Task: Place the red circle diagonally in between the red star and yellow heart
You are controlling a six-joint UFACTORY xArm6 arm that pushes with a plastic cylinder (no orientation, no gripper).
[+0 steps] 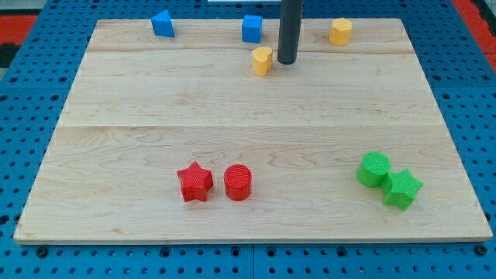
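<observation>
The red circle point(238, 182) lies near the view's bottom, just right of the red star point(194, 182), almost touching it. The yellow heart point(263, 60) sits near the view's top, centre. My tip point(287, 61) is down on the board just right of the yellow heart, a small gap apart, far from the red blocks.
A blue block point(162, 24) and a blue cube point(252, 29) sit along the top edge, with a yellow hexagon point(340, 32) at the top right. A green circle point(374, 169) and a green star point(402, 189) touch at the bottom right. The wooden board point(248, 116) ends at blue pegboard.
</observation>
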